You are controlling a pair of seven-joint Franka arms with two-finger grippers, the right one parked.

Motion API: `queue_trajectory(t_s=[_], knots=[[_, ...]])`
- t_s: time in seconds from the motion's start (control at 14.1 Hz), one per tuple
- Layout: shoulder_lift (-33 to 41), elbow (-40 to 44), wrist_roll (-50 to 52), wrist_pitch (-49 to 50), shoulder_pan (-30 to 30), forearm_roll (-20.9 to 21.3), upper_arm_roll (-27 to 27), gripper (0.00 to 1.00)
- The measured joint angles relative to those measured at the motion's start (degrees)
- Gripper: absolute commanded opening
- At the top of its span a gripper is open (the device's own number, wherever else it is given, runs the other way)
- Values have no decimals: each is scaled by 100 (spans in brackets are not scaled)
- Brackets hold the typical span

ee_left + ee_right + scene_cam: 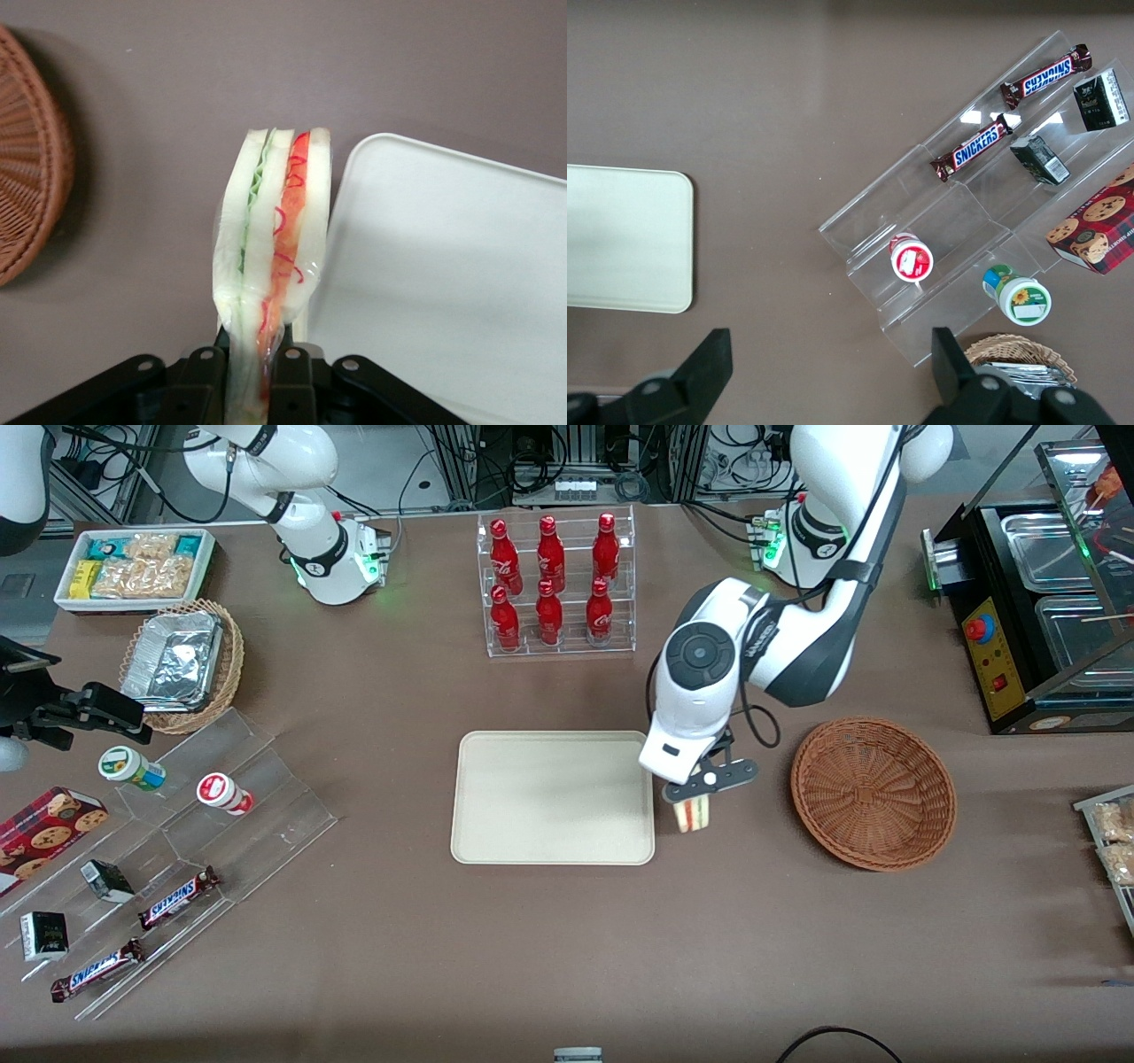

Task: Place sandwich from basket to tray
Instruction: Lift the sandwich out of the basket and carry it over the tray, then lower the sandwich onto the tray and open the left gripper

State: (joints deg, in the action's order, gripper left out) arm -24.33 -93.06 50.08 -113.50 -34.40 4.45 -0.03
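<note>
The cream tray (549, 797) lies bare on the brown surface (567, 957). At its edge nearer the working arm hangs the hand (700, 802), clamped on the sandwich (693, 813), apparently above the surface. The wicker basket (873, 793) sits apart, toward the working arm's end.
</note>
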Motion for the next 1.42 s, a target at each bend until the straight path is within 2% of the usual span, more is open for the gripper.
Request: queue_trajectory(t_s=[0.71, 1.42], knots=[[-846, 185, 6, -1002, -543, 0, -13, 19], [-1337, 259, 19, -1598, -690, 1, -13, 22]])
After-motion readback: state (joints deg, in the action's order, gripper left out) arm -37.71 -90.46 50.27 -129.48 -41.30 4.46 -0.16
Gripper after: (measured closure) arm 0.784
